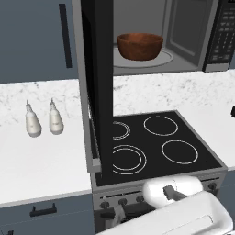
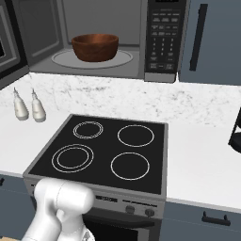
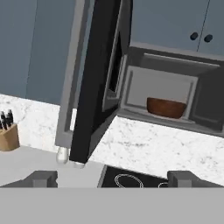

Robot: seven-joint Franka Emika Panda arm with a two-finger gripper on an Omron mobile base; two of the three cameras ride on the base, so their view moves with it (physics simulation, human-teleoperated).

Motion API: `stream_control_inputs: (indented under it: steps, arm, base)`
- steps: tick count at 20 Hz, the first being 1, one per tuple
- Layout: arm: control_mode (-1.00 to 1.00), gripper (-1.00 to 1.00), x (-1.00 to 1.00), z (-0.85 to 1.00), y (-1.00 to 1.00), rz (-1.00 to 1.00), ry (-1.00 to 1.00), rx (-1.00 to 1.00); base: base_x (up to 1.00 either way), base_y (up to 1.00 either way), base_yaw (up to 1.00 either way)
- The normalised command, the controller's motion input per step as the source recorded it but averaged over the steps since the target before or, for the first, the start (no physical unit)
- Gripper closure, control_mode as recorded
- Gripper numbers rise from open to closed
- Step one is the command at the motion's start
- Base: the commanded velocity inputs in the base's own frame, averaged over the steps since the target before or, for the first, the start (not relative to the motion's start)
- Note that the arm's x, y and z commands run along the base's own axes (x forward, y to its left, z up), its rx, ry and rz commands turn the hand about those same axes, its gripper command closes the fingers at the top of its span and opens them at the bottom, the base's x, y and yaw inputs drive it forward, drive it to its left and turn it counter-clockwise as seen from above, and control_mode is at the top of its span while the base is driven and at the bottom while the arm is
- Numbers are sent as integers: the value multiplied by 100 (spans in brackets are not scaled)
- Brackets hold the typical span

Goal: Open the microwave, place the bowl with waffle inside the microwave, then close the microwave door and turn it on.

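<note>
The microwave [image 2: 162, 40] stands wide open above the counter. Its door [image 1: 96, 82] is swung out to the left and stands edge-on over the stove, and the hand view also has the door [image 3: 94, 87]. The reddish-brown wooden bowl [image 1: 140, 46] sits on the round turntable inside the grey cavity, and I see the bowl [image 2: 95, 46] from the right too. Its walls hide the waffle. My gripper [image 3: 113, 179] is open with nothing between its fingers. It is low in front of the stove, facing the door's edge and the bowl [image 3: 165, 107] from well back.
A black four-ring stovetop [image 2: 108, 148] lies below the microwave. Two white shakers [image 1: 43, 120] stand on the white counter to its left. A knife block [image 3: 8, 135] is further left. A dark object [image 2: 235, 132] sits at the counter's right edge.
</note>
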Motion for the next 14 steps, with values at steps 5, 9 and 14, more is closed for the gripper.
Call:
stream_control_inputs:
  steps: [5,9,14]
  arm:
    - [-100,-100,-13,13,100,-25,-38,-1]
    - [-100,-100,60,2,100,-34,-28,-4]
    - [-100,-100,99,0,86,-35,-24,-4]
  base:
    - [0,0,0]
    - [0,0,0]
    - [0,0,0]
